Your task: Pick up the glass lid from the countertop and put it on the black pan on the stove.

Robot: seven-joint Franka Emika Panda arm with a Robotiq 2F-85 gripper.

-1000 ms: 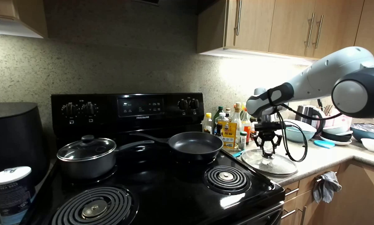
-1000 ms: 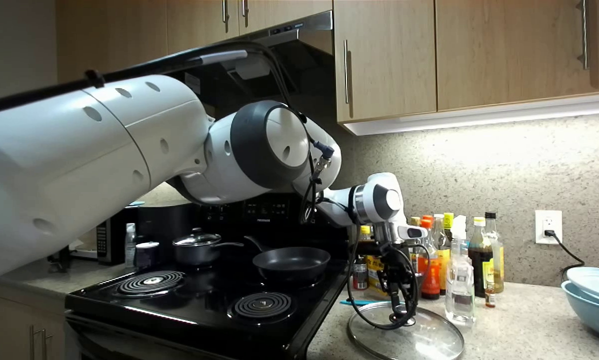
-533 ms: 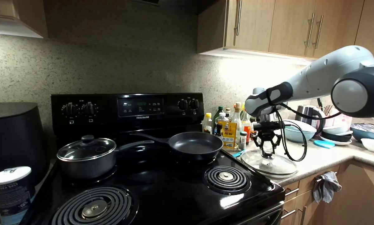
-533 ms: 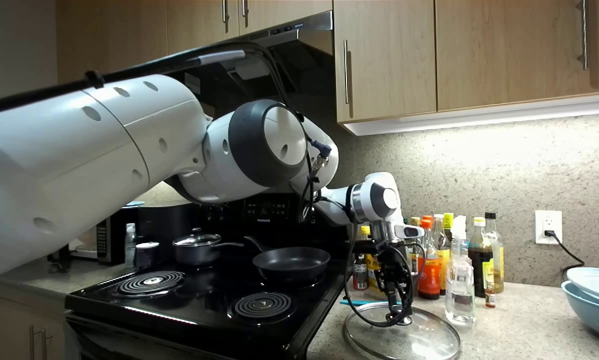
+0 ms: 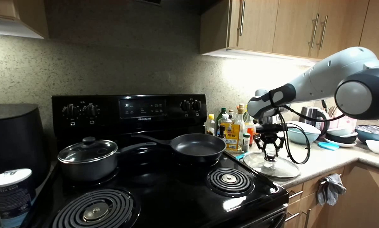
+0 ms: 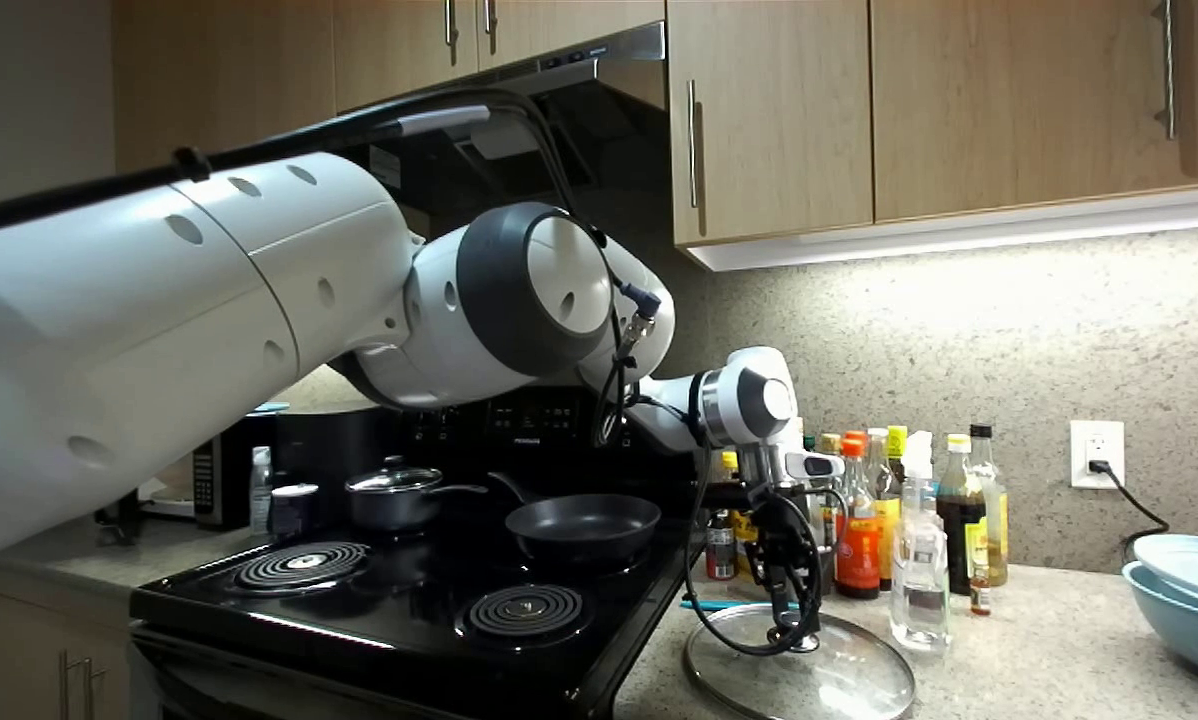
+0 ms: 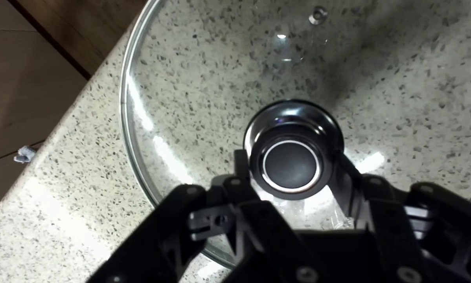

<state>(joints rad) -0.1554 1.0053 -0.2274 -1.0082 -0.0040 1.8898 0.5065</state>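
Note:
The clear glass lid (image 7: 192, 114), with a thin metal rim, lies flat on the pale speckled countertop (image 7: 74, 157) beside the stove (image 5: 173, 186). In the wrist view its dark round knob (image 7: 290, 164) sits between the fingers of my gripper (image 7: 292, 161). The right finger appears to touch the knob; a thin sliver of light shows along the left one, so whether it is gripped is unclear. My gripper (image 5: 270, 157) points down over the lid (image 5: 286, 167) in both exterior views. The black pan (image 5: 198, 145) rests on a back burner, its inside bare.
A lidded grey pot (image 5: 88, 163) stands on the other back burner. Several bottles, a yellow box (image 5: 232, 136) and a clear spray bottle (image 6: 921, 590) crowd close behind the lid. Stacked blue bowls (image 6: 1184, 620) stand farther along the counter. The counter's front edge runs close to the lid.
The gripper and the lid have shifted slightly toward the stove together. In the latest half second the jaws look a little wider around the knob. Pan and pot have not moved.

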